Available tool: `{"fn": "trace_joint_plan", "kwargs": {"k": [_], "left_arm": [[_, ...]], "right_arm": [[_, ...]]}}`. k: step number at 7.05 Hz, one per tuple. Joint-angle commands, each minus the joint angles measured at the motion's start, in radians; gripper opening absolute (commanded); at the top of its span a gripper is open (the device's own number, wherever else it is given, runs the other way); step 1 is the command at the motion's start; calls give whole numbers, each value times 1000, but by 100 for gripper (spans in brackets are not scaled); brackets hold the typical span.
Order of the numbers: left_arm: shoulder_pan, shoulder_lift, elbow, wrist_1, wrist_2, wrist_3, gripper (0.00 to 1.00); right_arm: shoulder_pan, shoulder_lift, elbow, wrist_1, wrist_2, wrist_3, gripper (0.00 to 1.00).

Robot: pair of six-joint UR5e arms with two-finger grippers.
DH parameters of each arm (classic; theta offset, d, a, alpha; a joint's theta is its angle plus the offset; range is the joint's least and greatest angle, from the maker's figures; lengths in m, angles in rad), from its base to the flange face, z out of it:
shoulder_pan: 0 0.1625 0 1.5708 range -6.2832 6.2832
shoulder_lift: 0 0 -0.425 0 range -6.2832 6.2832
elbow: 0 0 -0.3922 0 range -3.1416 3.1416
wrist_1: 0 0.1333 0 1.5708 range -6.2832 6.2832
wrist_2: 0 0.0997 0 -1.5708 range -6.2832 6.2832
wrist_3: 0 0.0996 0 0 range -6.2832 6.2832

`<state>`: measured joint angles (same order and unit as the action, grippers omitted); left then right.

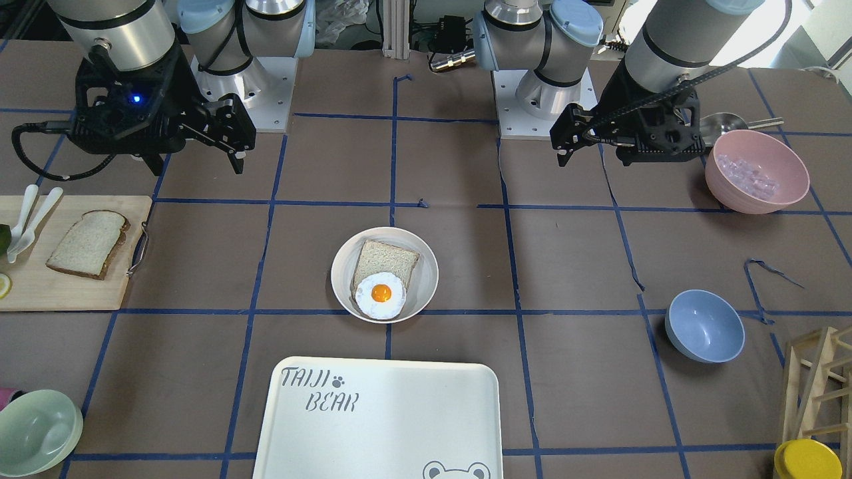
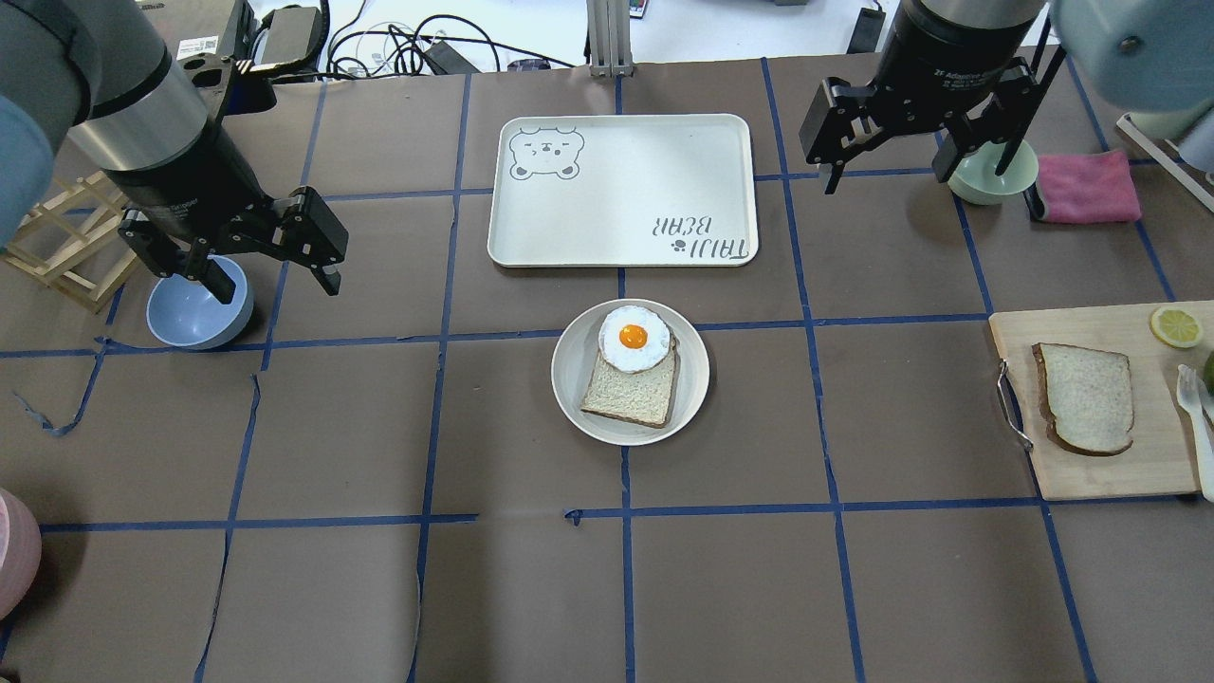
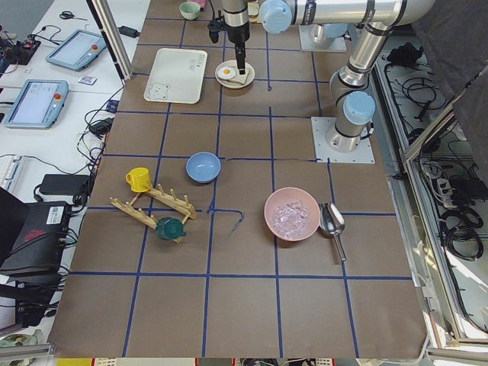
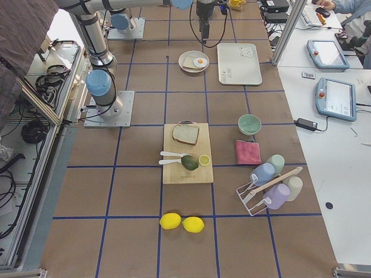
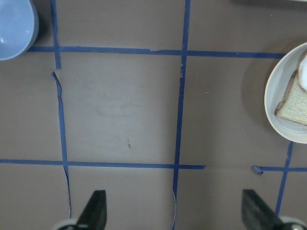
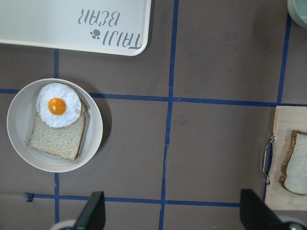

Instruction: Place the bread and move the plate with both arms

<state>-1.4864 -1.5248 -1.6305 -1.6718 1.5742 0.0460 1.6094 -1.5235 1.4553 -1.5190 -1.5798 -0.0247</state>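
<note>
The bread (image 2: 1086, 398), a dark-crusted slice, lies on a wooden cutting board (image 2: 1148, 460) at the table's right; it also shows in the front view (image 1: 86, 244) and at the right wrist view's edge (image 6: 297, 165). The cream plate (image 2: 569, 379) sits mid-table with a paler slice and a fried egg (image 2: 634, 337) on it; its rim shows in the left wrist view (image 5: 280, 100). My left gripper (image 2: 275, 282) hangs open and empty above bare table. My right gripper (image 2: 915, 171) hangs open and empty at the far right, well away from the bread.
The white TAIJI BEAR tray (image 2: 621, 190) lies just beyond the plate. A blue bowl (image 2: 194, 308) and wooden rack (image 2: 62, 247) are on the left. A green bowl (image 2: 991, 175) and pink cloth (image 2: 1086, 187) are far right. A pink bowl (image 1: 755, 169) stands near the left arm.
</note>
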Motion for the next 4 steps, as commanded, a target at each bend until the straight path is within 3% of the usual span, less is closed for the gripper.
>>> {"fn": "trace_joint_plan", "kwargs": {"k": [1, 4], "left_arm": [[0, 0, 0, -2, 1, 0, 100], [0, 0, -2, 3, 1, 0, 100]], "right_arm": [[0, 0, 5, -15, 3, 2, 100], [0, 2, 8, -16, -2, -3, 100]]}}
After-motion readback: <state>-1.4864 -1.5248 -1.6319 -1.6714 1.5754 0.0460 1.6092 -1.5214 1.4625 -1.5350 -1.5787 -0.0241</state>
